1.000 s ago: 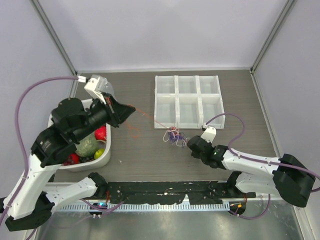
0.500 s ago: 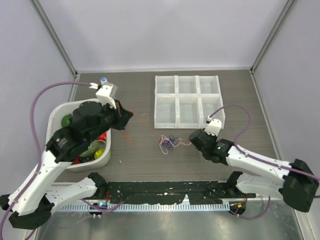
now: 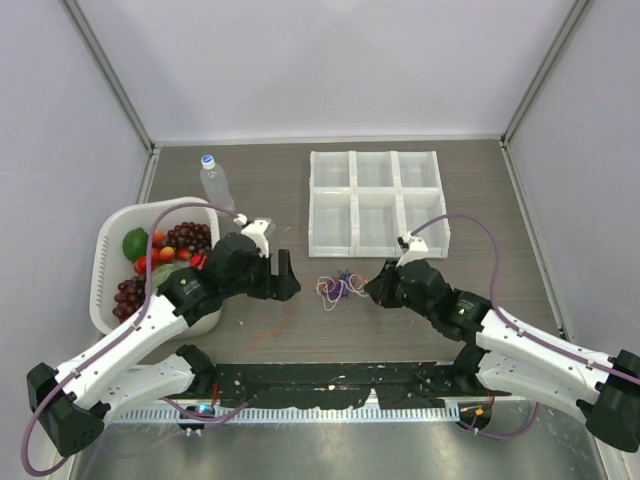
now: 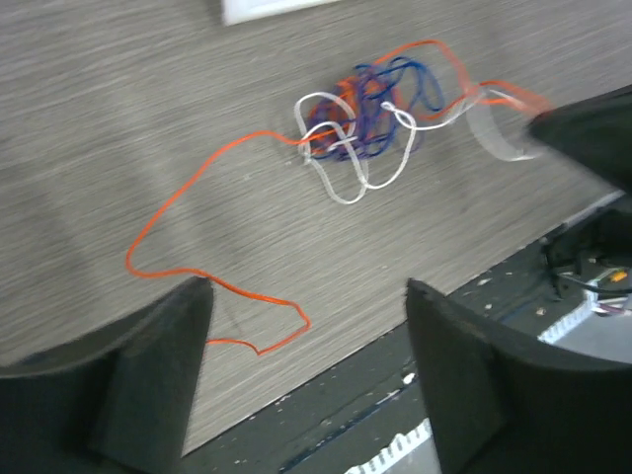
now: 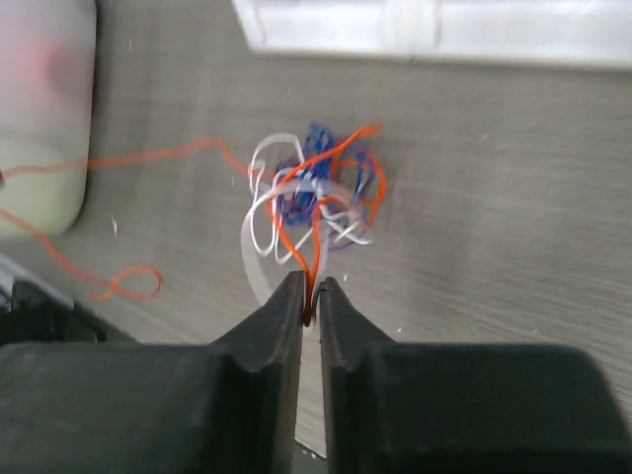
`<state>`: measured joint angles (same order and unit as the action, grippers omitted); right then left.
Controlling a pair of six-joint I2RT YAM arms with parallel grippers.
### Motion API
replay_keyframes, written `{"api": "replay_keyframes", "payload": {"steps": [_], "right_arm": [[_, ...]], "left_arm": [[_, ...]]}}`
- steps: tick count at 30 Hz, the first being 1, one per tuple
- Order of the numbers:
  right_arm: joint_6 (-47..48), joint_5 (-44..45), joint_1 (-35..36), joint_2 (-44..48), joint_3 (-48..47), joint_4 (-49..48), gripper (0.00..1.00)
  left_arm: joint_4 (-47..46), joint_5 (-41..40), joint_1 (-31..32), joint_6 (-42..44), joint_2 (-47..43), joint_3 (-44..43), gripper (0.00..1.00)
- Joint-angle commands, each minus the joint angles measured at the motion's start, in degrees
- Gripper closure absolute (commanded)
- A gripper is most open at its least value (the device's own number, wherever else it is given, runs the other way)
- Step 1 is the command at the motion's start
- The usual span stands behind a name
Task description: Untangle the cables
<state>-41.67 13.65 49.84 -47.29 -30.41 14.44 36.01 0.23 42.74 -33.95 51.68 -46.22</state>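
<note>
My right pincer [image 5: 309, 286] was just opening around a loop of the orange cable [image 5: 331, 150] from the tangled cables [image 3: 340, 287]; my left pincer [image 4: 308, 296] hung released above the surface [image 4: 128, 109].

cables [image 3: 340, 288] tangle too small from above to separate strands, tray [image 5: 444, 30] blurred and cropped at top edge, basket [image 5: 44, 99] a blurred smear cropped at left edge

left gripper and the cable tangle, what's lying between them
Only a loose orange cable, trailing from the tangle across bare table toward the open left gripper. The left wrist view shows it best.
</note>
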Motion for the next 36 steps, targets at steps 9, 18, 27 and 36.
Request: {"api": "replay_keyframes", "payload": {"steps": [9,18,27,36], "right_arm": [[-6.67,1.2,-0.1,-0.52,0.19,8.05,0.63],[-15.28,-5.83,-0.01,-10.71,3.08,-17.06,0.63],[-17.04,-1.26,-0.1,-20.74,1.41,-18.91,0.64],[-16.69,-2.13,-1.32,-24.86,5.89,-32.1,0.71]], "left_arm": [[-14.29,11.28,0.06,-0.94,12.74,-3.45,0.32],[-19.05,12.6,-0.03,-1.82,14.5,0.07,0.24],[-22.12,16.47,-0.03,-2.78,17.57,-0.45,0.24],[-23.35,18.31,-0.03,-3.49,19.25,-0.1,0.24]]}}
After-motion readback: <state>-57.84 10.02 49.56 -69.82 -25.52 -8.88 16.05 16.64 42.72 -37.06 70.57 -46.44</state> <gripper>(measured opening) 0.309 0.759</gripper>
